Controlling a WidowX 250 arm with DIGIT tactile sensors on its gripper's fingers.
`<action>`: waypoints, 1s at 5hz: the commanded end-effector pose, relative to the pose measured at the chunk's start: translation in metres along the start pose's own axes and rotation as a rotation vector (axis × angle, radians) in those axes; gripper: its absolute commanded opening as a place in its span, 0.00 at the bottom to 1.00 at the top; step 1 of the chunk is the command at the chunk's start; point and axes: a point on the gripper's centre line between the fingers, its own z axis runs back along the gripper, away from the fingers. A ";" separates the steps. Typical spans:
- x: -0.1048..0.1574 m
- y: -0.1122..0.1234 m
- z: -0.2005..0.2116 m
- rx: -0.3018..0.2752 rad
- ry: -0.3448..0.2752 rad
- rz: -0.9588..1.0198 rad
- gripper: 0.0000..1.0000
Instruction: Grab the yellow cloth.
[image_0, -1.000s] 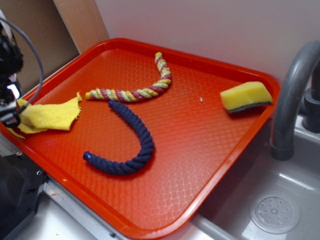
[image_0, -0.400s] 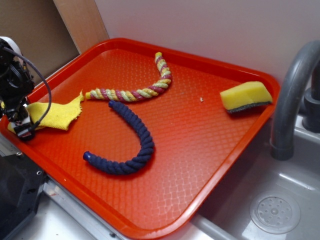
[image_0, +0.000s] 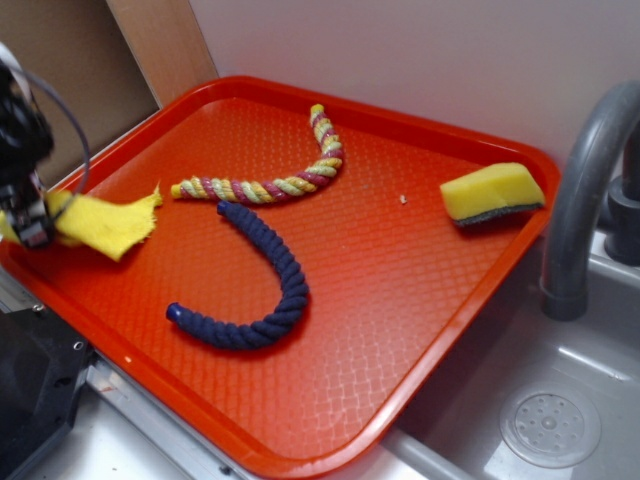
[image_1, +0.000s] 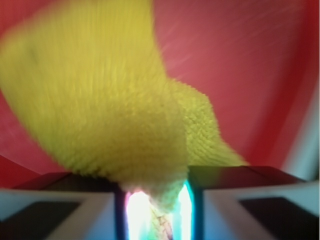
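Observation:
The yellow cloth (image_0: 108, 222) is a small terry rag with frayed edges at the left edge of the red tray (image_0: 400, 290). My gripper (image_0: 30, 228) is shut on its left end and holds it low at the tray, the free end lying to the right. In the wrist view the cloth (image_1: 100, 95) fills the upper left, bunched and pinched between the two fingers, with my gripper (image_1: 157, 210) at the bottom middle over the red tray (image_1: 250, 65).
A yellow-and-pink twisted rope (image_0: 280, 170) lies at the tray's back. A dark blue rope (image_0: 262, 290) curves in the middle. A yellow sponge with grey base (image_0: 492, 194) sits at the back right. A grey faucet (image_0: 585, 190) and sink (image_0: 540, 420) stand right.
My gripper came down onto the cloth's left end and closed on it; the cloth is now bunched.

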 end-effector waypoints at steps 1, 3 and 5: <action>0.095 -0.018 0.125 0.107 -0.184 0.244 0.00; 0.131 -0.039 0.215 0.006 -0.215 0.221 0.00; 0.130 -0.053 0.225 -0.080 -0.253 0.223 0.00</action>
